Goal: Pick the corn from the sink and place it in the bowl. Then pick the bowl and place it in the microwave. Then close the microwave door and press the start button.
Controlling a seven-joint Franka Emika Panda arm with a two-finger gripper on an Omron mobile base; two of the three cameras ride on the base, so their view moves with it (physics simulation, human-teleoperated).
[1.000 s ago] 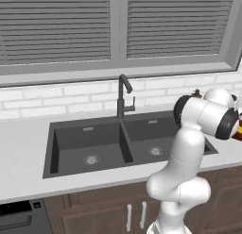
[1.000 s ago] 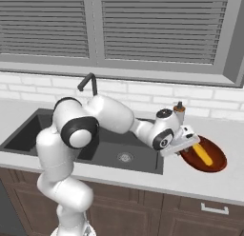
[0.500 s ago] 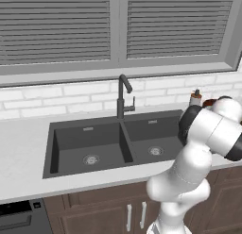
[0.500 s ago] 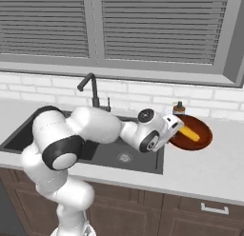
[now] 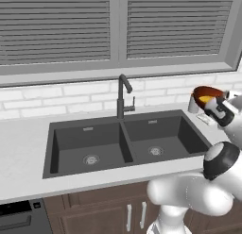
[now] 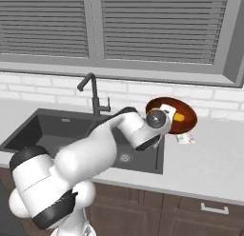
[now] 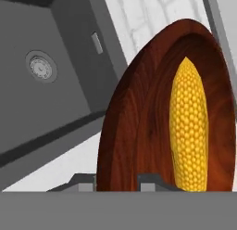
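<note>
My gripper [image 7: 118,180] is shut on the near rim of the reddish-brown bowl [image 7: 139,122], one fingertip on each side of the rim. The yellow corn [image 7: 189,131] lies inside the bowl. In the right base view the bowl [image 6: 174,115] hangs tilted above the counter, just right of the sink [image 6: 47,130], with the corn [image 6: 178,117] showing in it and the gripper [image 6: 164,113] at its left edge. The left base view has the bowl [image 5: 208,92] high at the right, beyond the sink [image 5: 123,143]. The microwave, its door and the start button are out of view.
A tall black faucet [image 5: 123,94] stands behind the sink's divider. A small flat white item [image 6: 183,139] lies on the counter under the bowl. A tiled wall and a window with closed blinds run along the back. Cabinet fronts sit below the counter edge.
The arm has swung and carried the bowl with the corn up off the counter and back toward the wall. The bowl now hangs more tilted.
</note>
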